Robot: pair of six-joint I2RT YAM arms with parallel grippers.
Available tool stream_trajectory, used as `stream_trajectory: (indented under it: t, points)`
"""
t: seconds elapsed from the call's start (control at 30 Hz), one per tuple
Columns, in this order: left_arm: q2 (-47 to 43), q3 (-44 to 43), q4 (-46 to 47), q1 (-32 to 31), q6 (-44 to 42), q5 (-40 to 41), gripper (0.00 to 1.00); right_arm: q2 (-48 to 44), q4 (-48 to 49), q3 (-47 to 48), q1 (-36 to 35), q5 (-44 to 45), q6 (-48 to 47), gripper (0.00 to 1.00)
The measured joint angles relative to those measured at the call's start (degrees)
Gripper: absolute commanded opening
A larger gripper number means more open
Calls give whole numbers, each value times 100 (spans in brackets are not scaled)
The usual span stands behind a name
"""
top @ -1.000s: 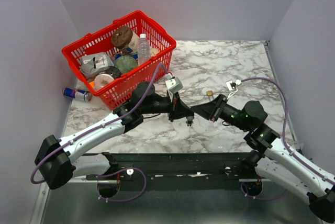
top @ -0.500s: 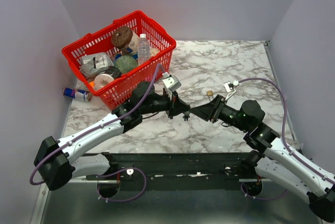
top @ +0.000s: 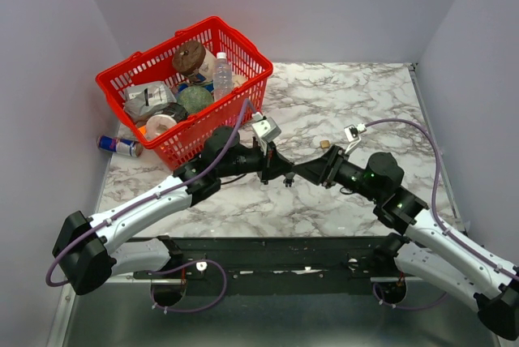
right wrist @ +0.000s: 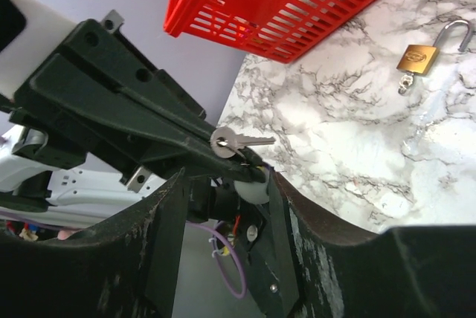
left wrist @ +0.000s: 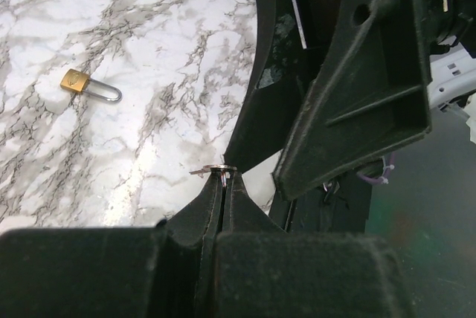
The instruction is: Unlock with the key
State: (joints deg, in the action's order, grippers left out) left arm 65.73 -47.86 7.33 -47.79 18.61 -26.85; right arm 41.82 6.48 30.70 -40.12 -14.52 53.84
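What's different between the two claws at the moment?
The left gripper is shut, pinching the small silvery key; the right gripper stands open, gripping nothing. The left gripper's tips press together, while the right gripper's fingers straddle them. Both are black and meet above the marble table, near the brass padlock.

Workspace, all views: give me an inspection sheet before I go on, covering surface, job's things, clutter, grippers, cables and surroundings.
Surface: marble-patterned table, no damage seen.
Job's things: key pinched at its head, blade sticking out sideways; brass padlock lying on the table, apart from both grippers.
Clutter: red basket of mixed items at the far left; can lying beside it.
Grippers: left gripper shut on the key; right gripper open, fingers either side of the left's tip.
Cables: purple cable along each arm, no snag seen.
Surroundings: plain walls on three sides.
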Motion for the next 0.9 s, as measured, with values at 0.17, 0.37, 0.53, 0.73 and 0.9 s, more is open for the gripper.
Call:
stream_trajectory:
  t: [0.17,0.37,0.53,0.73,0.9]
  points:
    - [0,0,2,-31,-11,-2,0,199,2,0,0,20,-81,51]
    - [0,0,7,-35,-17,-4,0,203,175,0,0,50,-94,51]
    - [-2,0,20,-35,-17,-7,0,192,378,0,0,61,-26,51]
    - [-57,0,26,-35,-17,-7,0,212,535,0,0,116,92,48]
    - [-72,0,26,-68,-17,-9,0,278,719,0,0,120,210,46]
